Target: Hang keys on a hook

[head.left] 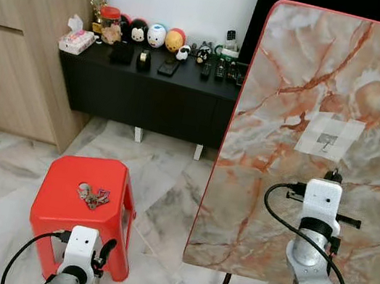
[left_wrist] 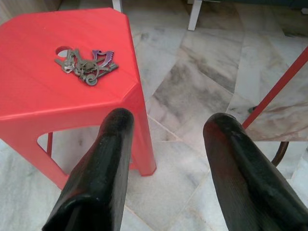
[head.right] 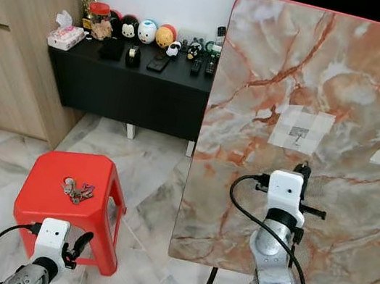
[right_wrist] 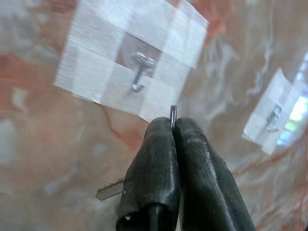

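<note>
Right wrist view: right gripper (right_wrist: 173, 126) pinches a key ring (right_wrist: 173, 114) just below the taped hook (right_wrist: 138, 73) on the board (head.left: 294, 94). Raise it slightly, slip the ring over the hook tip, then release. Left gripper (left_wrist: 163, 144) hangs released near the stool (left_wrist: 29, 96).

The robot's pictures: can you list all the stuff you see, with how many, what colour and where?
Stool: one, red, on the floor at left.
Key bunch: one, metal, on the stool.
Marble board: one, pink and orange, upright at right.
Hooks: two, silver, taped to the board.
Key ring: one, silver, pinched just below the left hook.
Cabinet: one, black, by the wall, toys on top.
Left pincer: black, open, near the stool.
Right pincer: black, shut on the key ring.
</note>
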